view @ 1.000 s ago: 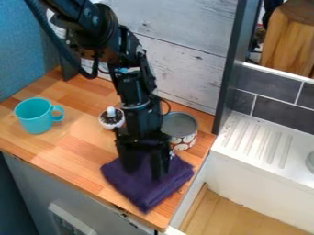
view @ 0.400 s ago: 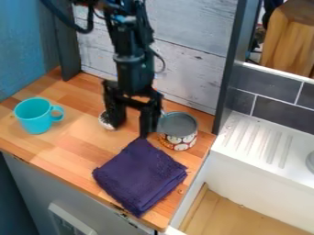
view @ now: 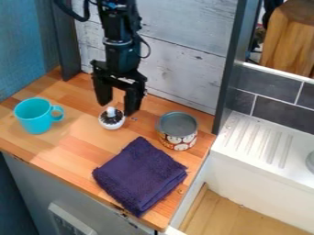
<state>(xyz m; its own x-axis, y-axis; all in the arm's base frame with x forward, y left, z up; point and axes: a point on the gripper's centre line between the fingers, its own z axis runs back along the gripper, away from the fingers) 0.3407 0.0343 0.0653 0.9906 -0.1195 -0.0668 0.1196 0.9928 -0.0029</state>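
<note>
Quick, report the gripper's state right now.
Gripper: open, jaws apart, holding nothing, close by the small white pot with the dark top.

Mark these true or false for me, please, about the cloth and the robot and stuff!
1. The purple cloth is folded. True.
2. The gripper's jaws are shut. False: they are apart.
3. The blue mug has a handle. True.
4. The cloth is inside the mug. False: it lies on the wooden counter.
5. The patterned can stands upright. True.
6. The mug touches the can. False: they stand apart.
</note>
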